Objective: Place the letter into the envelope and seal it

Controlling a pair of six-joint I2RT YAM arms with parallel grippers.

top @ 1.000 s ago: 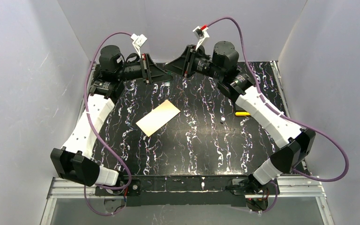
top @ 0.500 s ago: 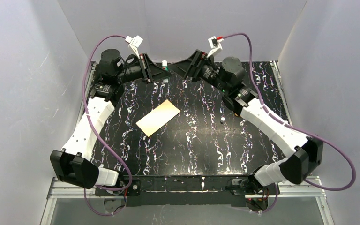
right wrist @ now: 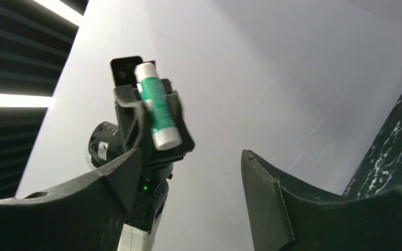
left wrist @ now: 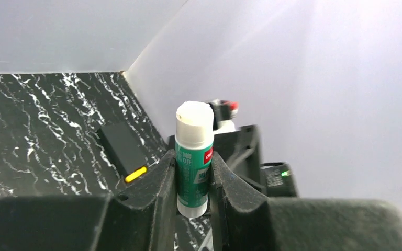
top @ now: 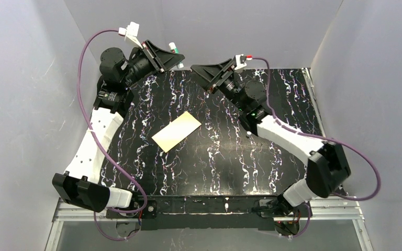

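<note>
The envelope (top: pixel 177 131) lies flat on the counter (top: pixel 225 157), just off its centre toward 9 o'clock. Its long side runs from about 7 o'clock up to 1 o'clock. It looks like thin paper: light, floppy and easy to crease, and likely to skate on the glossy top if pushed. Because it lies flush with the counter, a finger will hardly get under it from above. The better hold is probably at a corner or short edge, with one pincer pinning it while the other works. From this height I cannot make out the flap.

No separate yellow letter shows anywhere, and I cannot tell whether it is already inside.

The left pincer (left wrist: pixel 193 162) is raised at the counter's 11 o'clock and is clamped on the green body of a glue stick (right wrist: pixel 157 104). The stick is stiff, smooth plastic and light. A grip across its middle seems sound, though a round barrel can twist in the grip.

The right pincer (right wrist: pixel 189 162) is at 12 o'clock, facing the stick, with its jaws wide apart and nothing between them.

The count:
- one envelope
- one glue stick
- two pincers
- one small white bit (top: pixel 248 134) toward 3 o'clock
- one black block with a yellow mark (left wrist: pixel 121 149), seen only from the left wrist
</note>
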